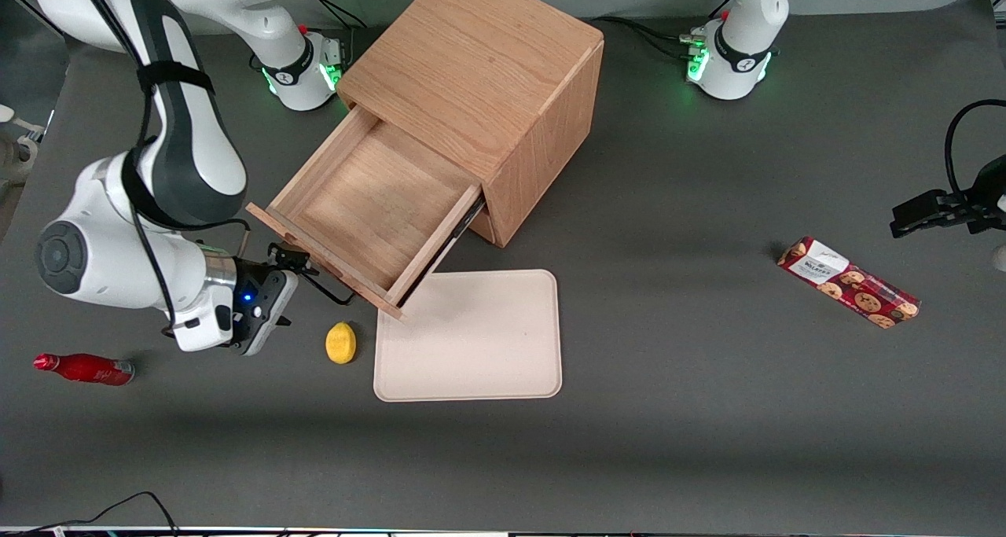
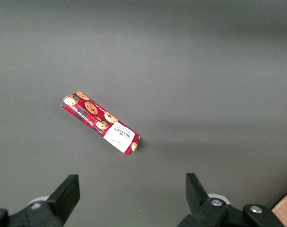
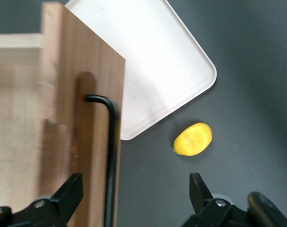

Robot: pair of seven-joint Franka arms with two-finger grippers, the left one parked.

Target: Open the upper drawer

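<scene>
The upper drawer point(image 1: 376, 207) is pulled far out of the wooden cabinet point(image 1: 479, 73), and you can see its bare wooden floor. The cabinet stands near the edge of the table point(image 1: 668, 443) farthest from the front camera, about midway along it. The drawer's front panel point(image 3: 89, 123) hangs over one corner of the cream tray point(image 1: 471, 336), so that corner is hidden. The thin black handle point(image 3: 110, 156) is on the front panel; in the wrist view it is cut off at the picture's edge. The drawer below is mostly hidden under the open one, with only a bit of its wooden front showing. The gripper point(image 1: 292, 263) is just in front of the drawer's front panel, at the handle. Its fingers point(image 3: 67, 194) are spread wide apart, with the handle in the gap between them, not squeezed. A yellow lemon point(image 1: 341, 343) lies on the table just beside the tray. A red bottle point(image 1: 84, 369) lies flat near the working arm's end of the table. A red cookie packet point(image 1: 849, 282) lies toward the parked arm's end.
</scene>
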